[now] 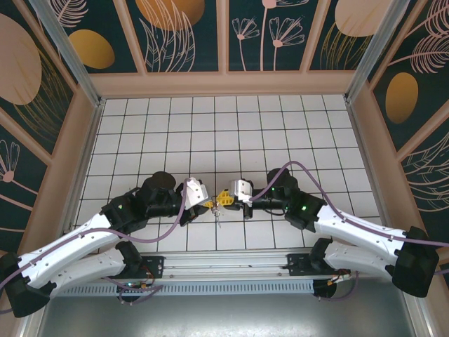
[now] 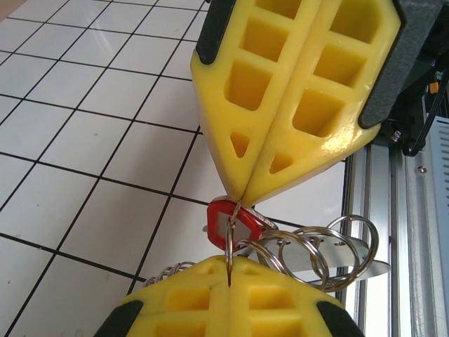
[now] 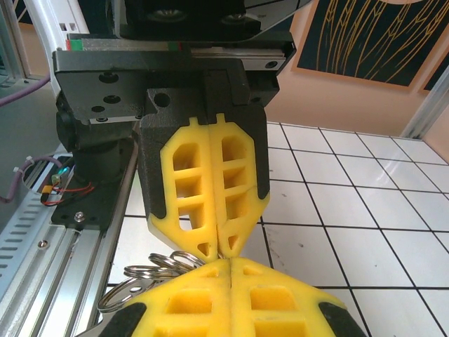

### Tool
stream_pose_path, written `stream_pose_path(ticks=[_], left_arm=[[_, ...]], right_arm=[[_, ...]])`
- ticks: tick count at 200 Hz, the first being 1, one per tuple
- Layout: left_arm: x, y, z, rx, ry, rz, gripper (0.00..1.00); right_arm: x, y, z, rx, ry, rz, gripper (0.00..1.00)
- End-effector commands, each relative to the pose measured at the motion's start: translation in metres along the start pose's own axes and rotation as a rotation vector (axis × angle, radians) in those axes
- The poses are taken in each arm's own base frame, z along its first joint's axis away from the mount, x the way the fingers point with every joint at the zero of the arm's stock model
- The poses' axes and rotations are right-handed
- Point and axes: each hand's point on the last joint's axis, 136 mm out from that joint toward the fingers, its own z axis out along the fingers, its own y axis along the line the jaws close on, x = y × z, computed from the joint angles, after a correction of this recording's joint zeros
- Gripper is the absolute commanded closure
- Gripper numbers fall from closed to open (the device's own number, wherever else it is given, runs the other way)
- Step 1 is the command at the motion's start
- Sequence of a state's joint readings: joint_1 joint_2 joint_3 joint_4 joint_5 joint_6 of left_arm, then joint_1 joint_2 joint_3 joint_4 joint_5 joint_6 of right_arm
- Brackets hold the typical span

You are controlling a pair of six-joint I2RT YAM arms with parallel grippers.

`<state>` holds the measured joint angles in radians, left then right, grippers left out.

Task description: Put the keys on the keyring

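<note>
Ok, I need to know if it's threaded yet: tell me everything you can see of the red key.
The key shows a small red plastic head with a hole, held above the white tiles. The right gripper, jaws shut, pinches its top edge. A thin wire ring crosses the hole and runs down into the shut jaws of the left gripper; whether it passes through is unclear. Other silver rings of the keyring fan out beside it. Its blade is not distinguishable.
</note>
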<state>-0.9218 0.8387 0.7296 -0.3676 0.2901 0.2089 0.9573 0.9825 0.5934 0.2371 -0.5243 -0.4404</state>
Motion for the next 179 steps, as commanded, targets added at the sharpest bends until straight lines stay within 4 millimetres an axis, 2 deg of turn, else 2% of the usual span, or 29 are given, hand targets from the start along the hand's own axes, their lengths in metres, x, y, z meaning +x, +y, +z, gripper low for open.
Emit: stream_pose_path(ticks=[1, 179], left_arm=[[-0.02, -0.001, -0.006, 0.012, -0.061, 0.013, 1.0], [-0.042, -0.007, -0.017, 0.036, -0.136, 0.031, 1.0]], right_arm=[[0.001, 0.002, 0.001, -0.007, -0.014, -0.021, 1.0], [0.007, 0.003, 0.004, -0.018, -0.002, -0.02, 1.0]])
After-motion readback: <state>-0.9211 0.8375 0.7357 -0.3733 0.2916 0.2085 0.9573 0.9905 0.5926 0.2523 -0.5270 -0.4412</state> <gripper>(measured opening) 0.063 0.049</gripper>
